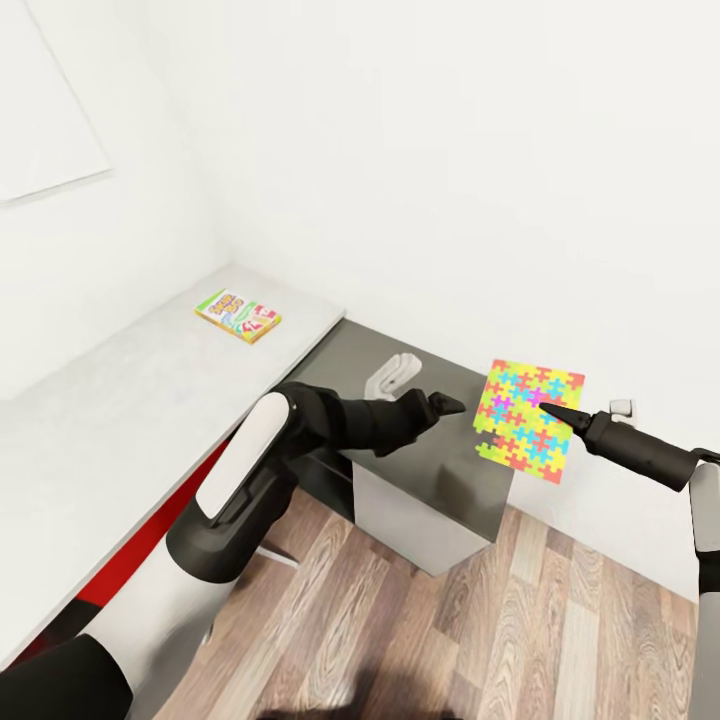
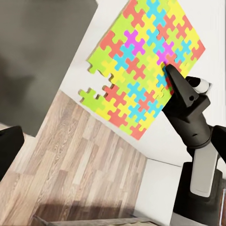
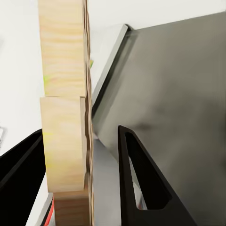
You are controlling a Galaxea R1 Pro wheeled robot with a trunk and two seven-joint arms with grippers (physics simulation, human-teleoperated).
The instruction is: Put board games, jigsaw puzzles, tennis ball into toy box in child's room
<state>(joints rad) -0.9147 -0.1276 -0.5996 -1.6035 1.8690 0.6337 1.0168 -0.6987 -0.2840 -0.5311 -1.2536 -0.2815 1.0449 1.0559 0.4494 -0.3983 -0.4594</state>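
My right gripper [image 1: 548, 409] holds a jigsaw puzzle [image 1: 530, 420] up in the air, clear of the desk [image 1: 130, 400] and out over the edge of the dark grey side panel [image 1: 440, 470] and the wood-plank floor [image 1: 480, 620]. The puzzle is a thin square of interlocking yellow, blue, pink, orange and green pieces, standing nearly upright with its coloured face turned toward my head camera. In the left wrist view the same puzzle [image 2: 141, 66] shows a notch in one edge where a piece juts out, and my right gripper [image 2: 170, 74] has its dark finger lying across the coloured face near one side. In the right wrist view the puzzle [image 3: 66, 117] is seen edge-on with its pale wood-coloured back toward one black finger [image 3: 141, 183]; the other finger sits on its far side, so the two are clamped on the sheet.

My left gripper [image 1: 450, 403] reaches forward over the dark panel, near the puzzle but apart from it, holding nothing. Its fingers are apart.

On the light grey desk, well apart from both arms and near the white wall [image 1: 400, 150], lies a board game [image 1: 238, 314] flat on its back, a small box with a yellow, green and red printed cover.
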